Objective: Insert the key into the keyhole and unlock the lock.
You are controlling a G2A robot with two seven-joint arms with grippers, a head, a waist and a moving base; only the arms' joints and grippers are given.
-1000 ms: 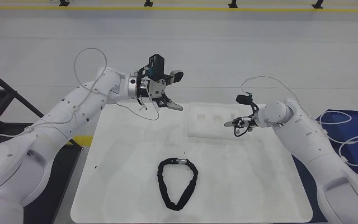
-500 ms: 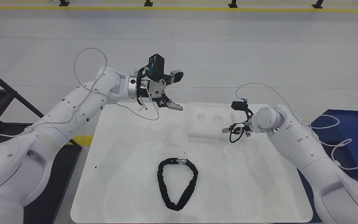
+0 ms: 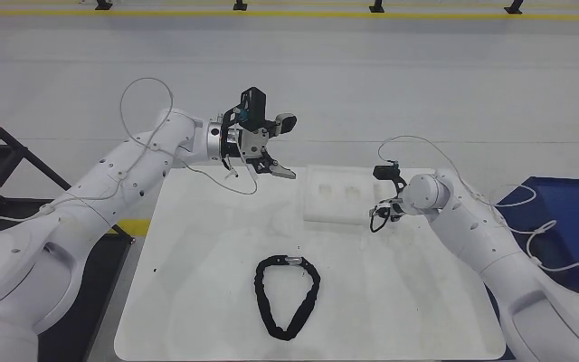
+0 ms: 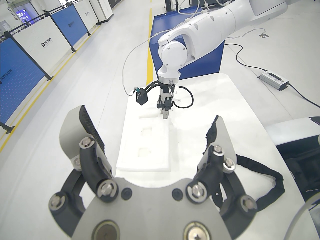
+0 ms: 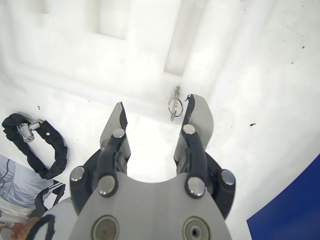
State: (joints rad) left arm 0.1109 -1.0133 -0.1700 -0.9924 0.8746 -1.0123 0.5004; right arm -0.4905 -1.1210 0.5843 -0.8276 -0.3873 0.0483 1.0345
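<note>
Silver key lies at edge of foam tray.

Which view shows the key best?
The right wrist view: the key lies close up at the edge of the foam block, framed by the open right claw. In the top and left wrist views it is too small to make out.

The chain lock has a black sleeve and a shiny silver cylinder, the key is silver, the foam tray and worktop are plain white, and the floor line is yellow.
</note>
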